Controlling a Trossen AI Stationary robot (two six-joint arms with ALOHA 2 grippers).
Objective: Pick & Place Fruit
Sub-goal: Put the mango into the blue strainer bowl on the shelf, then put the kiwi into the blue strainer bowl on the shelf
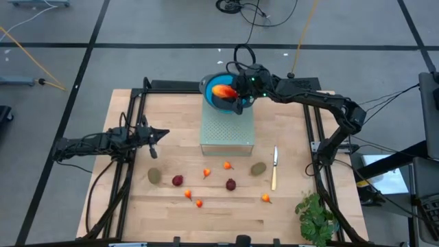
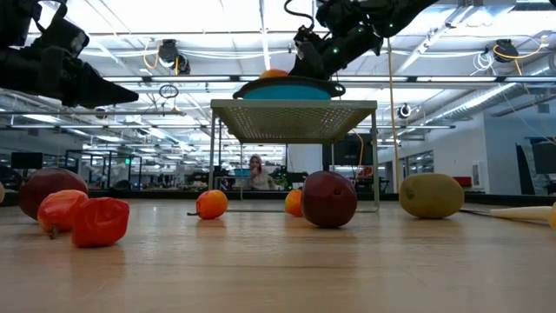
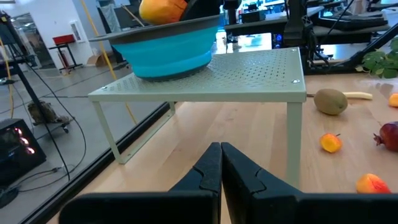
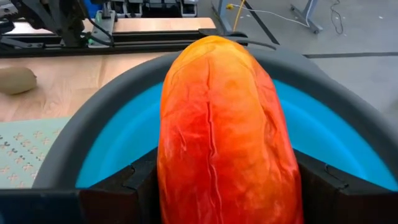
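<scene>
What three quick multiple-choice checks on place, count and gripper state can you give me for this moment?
1. Where is the oval red-orange mango?
A. on the wooden table
B. over the blue bowl on the pale perforated stand
C. beside the knife

2. How many brown kiwi-like ovals lie on the table?
A. one
B. two
C. four

3. How is the left gripper?
A. shut, empty
B. wide open
C. holding fruit

Answers: 1 B, the right gripper holds it between its fingers above the bowl; 2 B, one kiwi left, one right; 3 A, fingers meet with nothing between.
</scene>
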